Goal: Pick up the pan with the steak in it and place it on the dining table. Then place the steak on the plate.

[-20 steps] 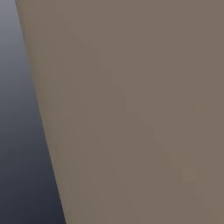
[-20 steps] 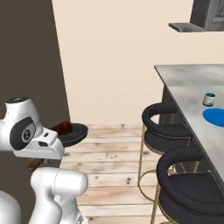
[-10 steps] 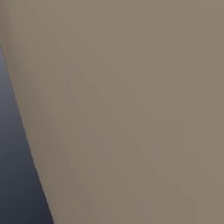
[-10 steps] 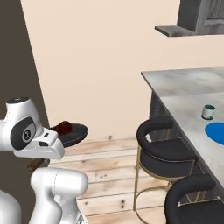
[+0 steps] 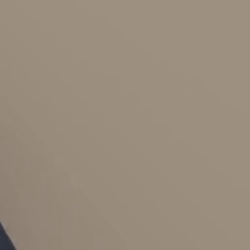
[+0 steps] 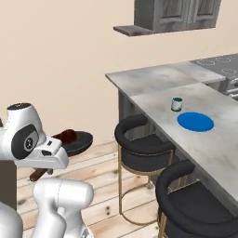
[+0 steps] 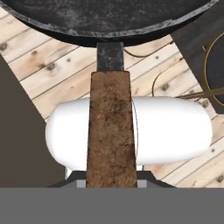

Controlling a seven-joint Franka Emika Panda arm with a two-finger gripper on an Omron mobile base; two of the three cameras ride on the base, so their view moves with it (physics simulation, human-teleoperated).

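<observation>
In the right base view my gripper (image 6: 46, 158) hangs low at the left, over the wooden floor, shut on the brown handle (image 7: 110, 131) of the black pan (image 6: 76, 142). The reddish-brown steak (image 6: 68, 135) lies in the pan. Seen from the hand view, the handle runs up from the bottom edge to the pan's dark rim (image 7: 109, 17); the fingertips show on either side of it. The grey marbled dining table (image 6: 153, 100) stretches to the right, apart from the pan. A flat blue plate (image 6: 195, 121) lies on it.
A small teal-banded mug (image 6: 176, 104) stands on the table just behind the plate. Two black stools (image 6: 142, 142) (image 6: 195, 204) line the table's near side. A dark stovetop (image 6: 218, 62) and grey cabinets (image 6: 176, 14) sit at the back right. A tan wall (image 5: 125, 97) lies close in the left base view.
Both base views have shifted, so the camera has moved: table, plate and stools now lie further left. The pan stays in my grip with the steak in it.
</observation>
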